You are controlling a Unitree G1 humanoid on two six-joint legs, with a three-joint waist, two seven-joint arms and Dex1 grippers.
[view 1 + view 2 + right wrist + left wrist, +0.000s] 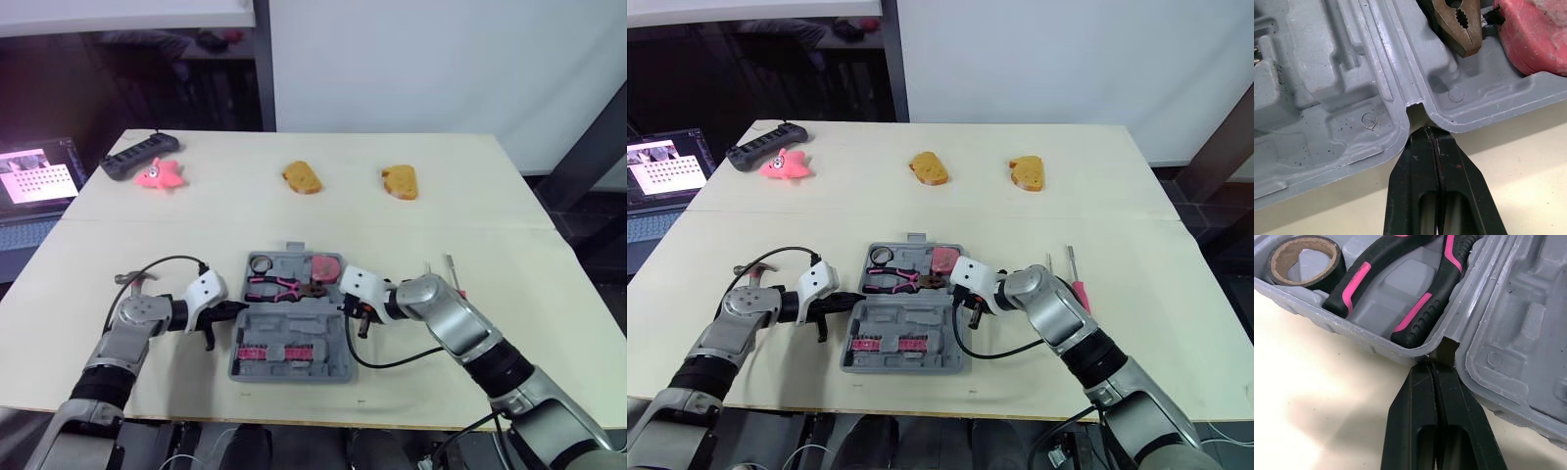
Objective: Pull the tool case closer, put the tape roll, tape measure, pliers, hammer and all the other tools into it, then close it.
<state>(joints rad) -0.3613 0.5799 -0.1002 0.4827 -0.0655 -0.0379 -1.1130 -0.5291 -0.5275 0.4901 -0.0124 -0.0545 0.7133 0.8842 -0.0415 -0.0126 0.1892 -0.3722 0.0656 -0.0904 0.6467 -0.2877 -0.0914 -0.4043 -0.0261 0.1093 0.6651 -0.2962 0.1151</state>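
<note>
Cream tabletop [509, 225] fills the scene, with a seam running left to right across its middle. Behind it stand a white wall and, far left, a dark glass panel. A laptop [39, 181] glows off the left edge; the marks on its screen are too small to read.

Along the far side lie a black power strip [137, 157], a pink plush toy [162, 175] and two toast-shaped pieces [302, 178].

Near the centre, the grey tool case [338, 364] lies open and flat. Its far half holds the tape roll [262, 262], the pink-handled pliers [279, 287] and the pink tape measure [326, 266]. Its near half holds a pink strip of bits [279, 351].

The hammer [130, 278] lies left of the case by the left arm, and a pink-handled screwdriver [1078, 292] lies to the right.

The left gripper [1435, 367] has its fingers pressed together, tips at the case's left hinge notch. The right gripper [1436, 134], likewise closed and empty, points at the right hinge notch.
</note>
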